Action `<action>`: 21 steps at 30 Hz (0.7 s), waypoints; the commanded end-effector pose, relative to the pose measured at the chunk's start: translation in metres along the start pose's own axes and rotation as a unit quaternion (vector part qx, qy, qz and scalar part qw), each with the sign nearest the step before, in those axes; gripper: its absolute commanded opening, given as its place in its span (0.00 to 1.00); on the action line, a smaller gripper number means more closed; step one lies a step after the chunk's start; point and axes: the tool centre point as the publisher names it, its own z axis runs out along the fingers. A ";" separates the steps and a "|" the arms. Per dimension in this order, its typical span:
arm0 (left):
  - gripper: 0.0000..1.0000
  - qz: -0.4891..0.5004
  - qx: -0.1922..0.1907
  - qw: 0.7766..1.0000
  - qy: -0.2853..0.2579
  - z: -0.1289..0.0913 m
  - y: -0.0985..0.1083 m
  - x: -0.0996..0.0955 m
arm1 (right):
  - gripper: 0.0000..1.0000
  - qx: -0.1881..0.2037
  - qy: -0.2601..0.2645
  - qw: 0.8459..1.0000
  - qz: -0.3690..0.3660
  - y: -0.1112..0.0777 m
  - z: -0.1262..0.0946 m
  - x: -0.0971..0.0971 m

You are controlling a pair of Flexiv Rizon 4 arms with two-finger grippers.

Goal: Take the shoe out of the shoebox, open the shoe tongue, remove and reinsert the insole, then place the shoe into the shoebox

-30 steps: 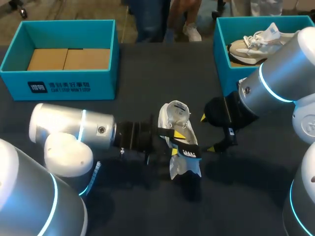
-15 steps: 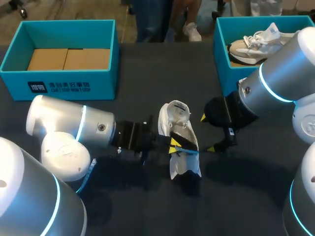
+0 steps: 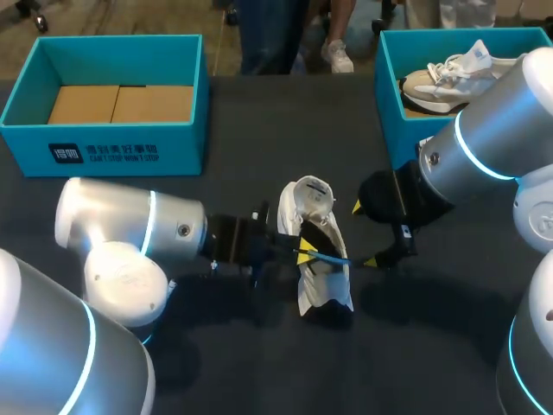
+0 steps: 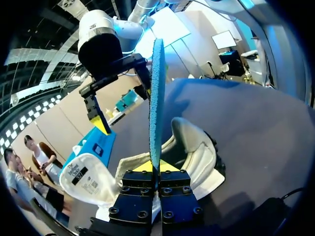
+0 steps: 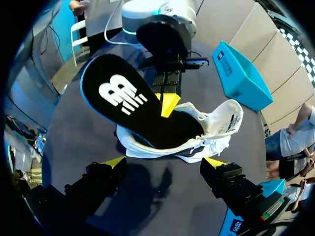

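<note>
A white shoe lies on the dark table between my two grippers, its tongue folded open. My left gripper is shut on the edge of the insole, which is black on top and blue underneath. One end of the insole is raised out of the shoe and the other still rests inside. In the left wrist view the insole shows edge-on, rising from the pinched yellow tips. My right gripper hangs open just right of the shoe, nothing between its fingers.
A teal shoebox with brown cardboard inside stands at the back left. Another teal box at the back right holds a second pale shoe. Dark tabletop lies between the boxes.
My left gripper has closed on the insole and drawn it up, so its blue edge now sticks out of the shoe. The right arm has not moved.
</note>
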 end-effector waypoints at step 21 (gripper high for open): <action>0.02 -0.017 0.015 1.000 0.005 -0.001 -0.027 0.009 | 1.00 -0.001 -0.001 1.000 -0.001 0.000 0.000 0.001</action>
